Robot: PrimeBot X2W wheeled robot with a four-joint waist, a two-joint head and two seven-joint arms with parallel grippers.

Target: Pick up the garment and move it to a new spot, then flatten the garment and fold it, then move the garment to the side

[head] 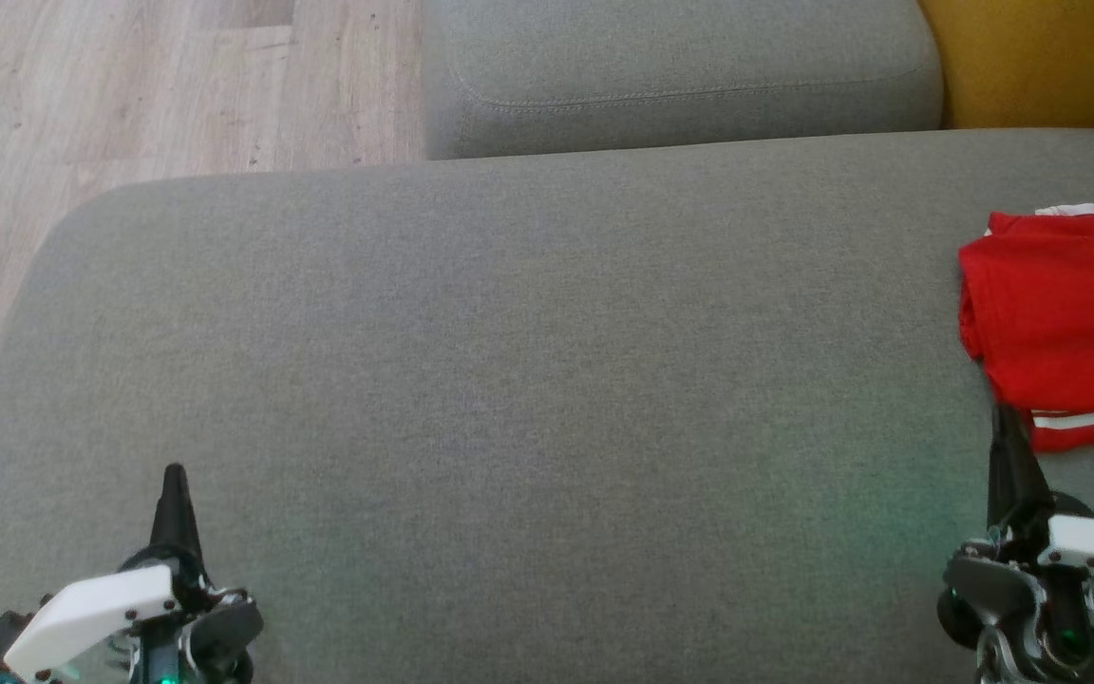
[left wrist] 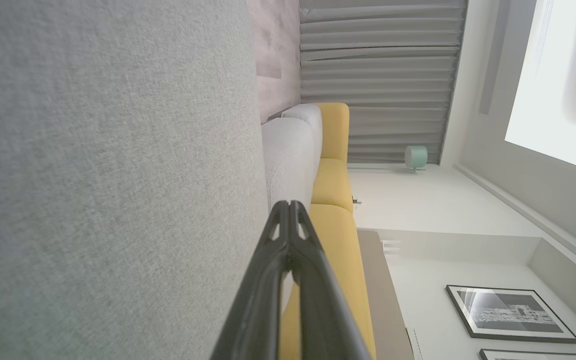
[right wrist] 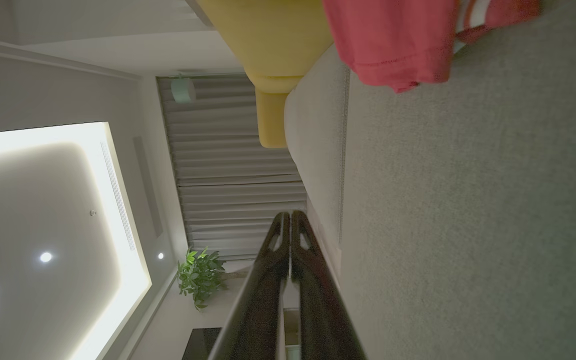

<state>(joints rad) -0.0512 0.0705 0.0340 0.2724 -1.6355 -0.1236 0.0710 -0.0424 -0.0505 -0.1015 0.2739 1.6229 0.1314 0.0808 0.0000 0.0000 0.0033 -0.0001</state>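
Observation:
The garment (head: 1060, 313) is a red folded piece with white stripes, lying at the far right edge of the grey sofa seat (head: 509, 380). In the right wrist view the garment (right wrist: 393, 40) shows at the top. My right gripper (head: 1005, 410) is shut and empty, its tip just short of the garment's near edge; whether it touches I cannot tell. In its own view the right gripper (right wrist: 289, 215) has both fingers pressed together. My left gripper (head: 174, 470) is shut and empty at the lower left over bare seat, far from the garment; its own view shows the left gripper (left wrist: 288, 205) closed.
A grey cushion (head: 680, 76) lies behind the seat, with a yellow cushion (head: 1050, 57) at the back right. Wooden floor (head: 129, 95) lies beyond the seat's left and far edges. The seat's middle is bare grey fabric.

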